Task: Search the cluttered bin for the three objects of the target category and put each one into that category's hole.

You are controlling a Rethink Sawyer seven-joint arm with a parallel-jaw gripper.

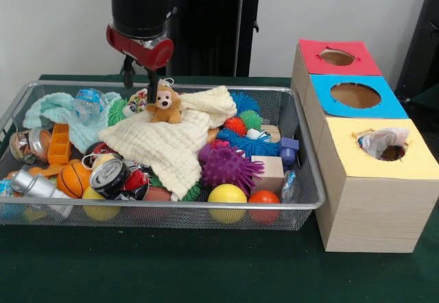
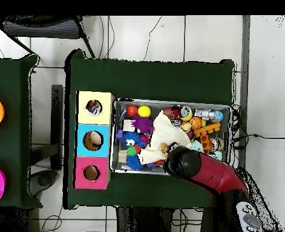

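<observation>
The wire mesh bin (image 1: 164,205) fills the left of the table, packed with toys; it also shows in the overhead view (image 2: 228,124). My gripper (image 1: 140,82) hangs open and empty over the bin's far edge, just left of a small teddy bear (image 1: 164,104). A white cloth piece with coloured dots (image 1: 139,101) peeks out right below the fingertips. Another white cloth piece (image 1: 381,140) sticks out of the ragged hole (image 1: 394,153) in the yellow-topped box (image 1: 370,200). The third is hidden. In the overhead view the arm (image 2: 196,168) covers the gripper.
A cream waffle cloth (image 1: 171,142) lies across the bin's middle and a mint-green cloth (image 1: 58,109) at its far left. A purple spiky ball (image 1: 230,166), yellow ball (image 1: 227,195), can (image 1: 108,176) and basketball (image 1: 72,178) lie near the front. Blue-topped (image 1: 355,96) and red-topped (image 1: 337,57) boxes stand behind the yellow one.
</observation>
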